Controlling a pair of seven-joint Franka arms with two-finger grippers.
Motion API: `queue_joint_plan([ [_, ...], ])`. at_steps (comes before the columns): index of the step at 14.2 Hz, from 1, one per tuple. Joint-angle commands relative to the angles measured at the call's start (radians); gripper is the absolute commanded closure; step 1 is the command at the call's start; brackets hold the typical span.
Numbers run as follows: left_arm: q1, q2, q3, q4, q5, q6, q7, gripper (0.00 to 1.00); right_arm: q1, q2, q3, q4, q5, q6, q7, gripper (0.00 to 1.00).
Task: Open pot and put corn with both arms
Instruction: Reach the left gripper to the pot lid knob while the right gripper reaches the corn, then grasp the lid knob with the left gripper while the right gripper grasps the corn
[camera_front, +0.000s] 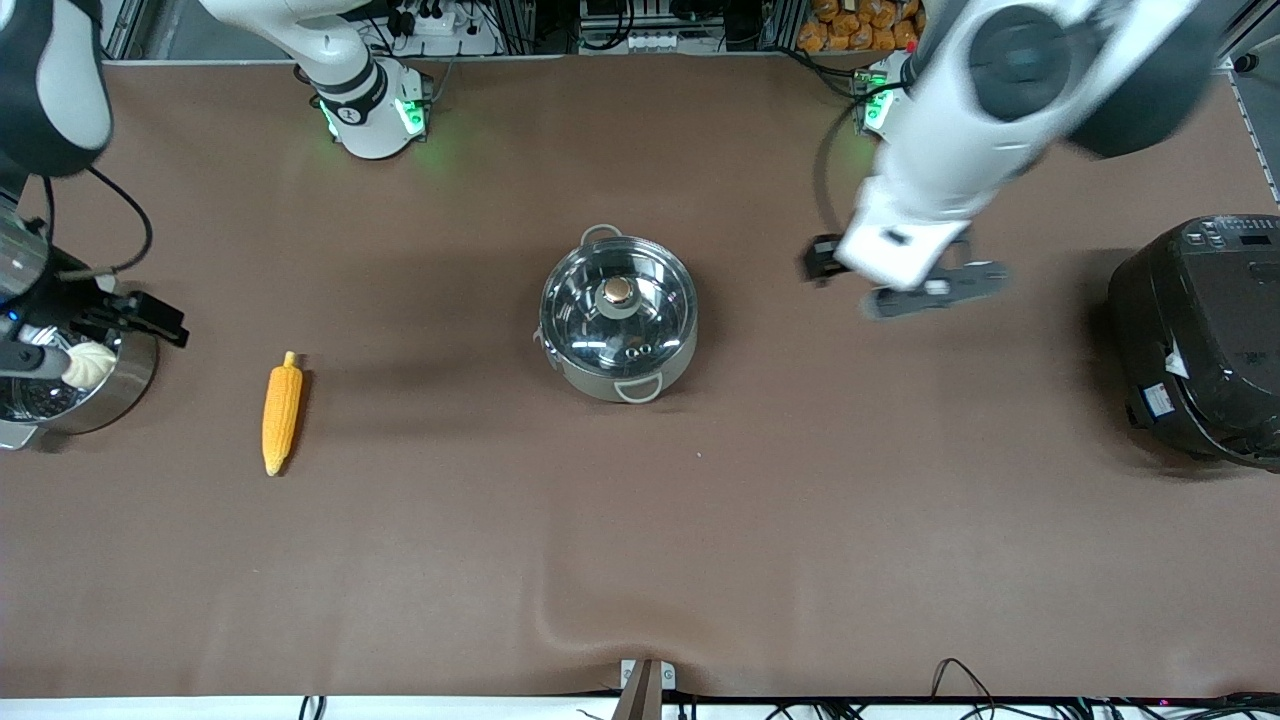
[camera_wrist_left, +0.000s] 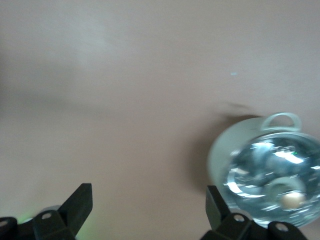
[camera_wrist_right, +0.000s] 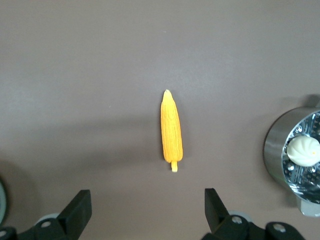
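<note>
Corn cob lies lowest in the front frame, flat on the brown table cloth, toward the right arm's end, with its pale stub pointing up the frame. The steamer pot with a white bun stands close beside it. The pot sits in the middle of the frame, and its glass lid with the copper knob is on, so I judge that nothing of the task is done.

The left gripper hangs over bare cloth between the pot and the black cooker, fingers wide apart. The right gripper hangs by the steamer pot's rim, also spread wide and holding nothing.

My worries: the knob is small and smooth, so an off-centre grip may slip or drag the whole pot. The right gripper could knock the steamer pot while it reaches for the cob. The cob looks about as long as the pot is wide, so it may lodge across the rim. If both arms come over the pot together, they may collide.
</note>
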Motion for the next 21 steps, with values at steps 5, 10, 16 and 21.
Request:
queue_joint_plan([
  [5,-0.232,0.226,0.021,0.096,-0.015,0.263,-0.446,0.0,-0.064,0.072,0.013,-0.235,-0.009,0.383,-0.145,0.0],
  [10,-0.318,0.329,0.025,0.128,-0.009,0.307,-0.555,0.0,-0.079,0.16,0.016,-0.309,0.003,0.54,-0.24,0.0],
  [16,-0.341,0.374,0.025,0.128,-0.009,0.342,-0.589,0.1,-0.093,0.259,0.041,-0.394,0.044,0.773,-0.242,0.0],
  [21,-0.357,0.398,0.024,0.126,-0.007,0.365,-0.591,0.17,-0.171,0.352,0.108,-0.404,0.044,0.905,-0.323,0.0],
])
